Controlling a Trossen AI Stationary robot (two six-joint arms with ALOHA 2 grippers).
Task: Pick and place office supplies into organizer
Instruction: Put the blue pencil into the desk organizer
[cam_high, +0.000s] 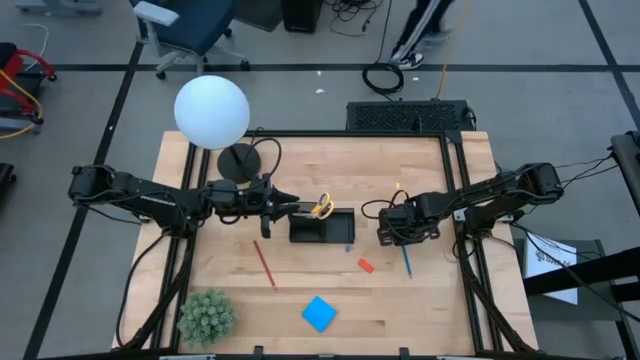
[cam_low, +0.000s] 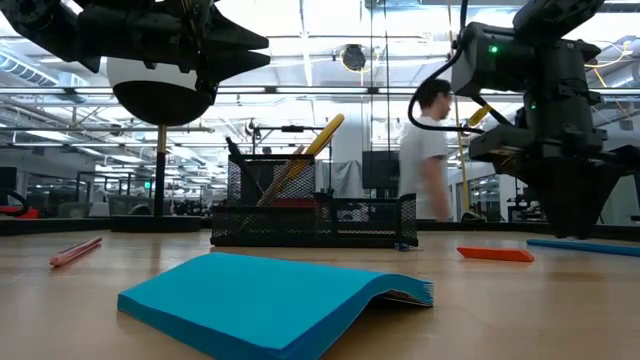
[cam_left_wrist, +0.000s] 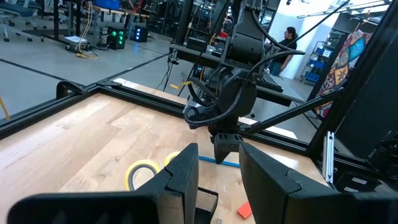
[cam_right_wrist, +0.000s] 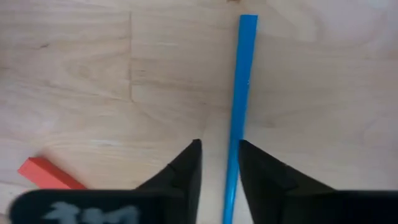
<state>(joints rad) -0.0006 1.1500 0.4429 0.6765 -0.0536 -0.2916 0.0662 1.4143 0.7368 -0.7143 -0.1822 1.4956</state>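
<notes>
- Right gripper (cam_right_wrist: 217, 171) points down at the table, fingers a narrow gap apart w/ the blue pen (cam_right_wrist: 239, 106) lying on the wood between them; can't tell if they touch it.
- Orange-red eraser (cam_high: 366, 265) lies near, beside the pen.
- Left gripper (cam_high: 298, 207) hovers by the black organizer (cam_high: 322, 230), part open, holding nothing.
- Yellow-handled scissors (cam_high: 321, 207) stand in the organizer.
- Blue note pad (cam_high: 319, 313) and red pencil (cam_high: 264, 262) lie on the table, well apart.

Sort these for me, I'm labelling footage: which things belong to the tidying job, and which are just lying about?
Job:
organizer
scissors
blue pen
red pencil
eraser
note pad

Lying about:
lamp
plant
</notes>
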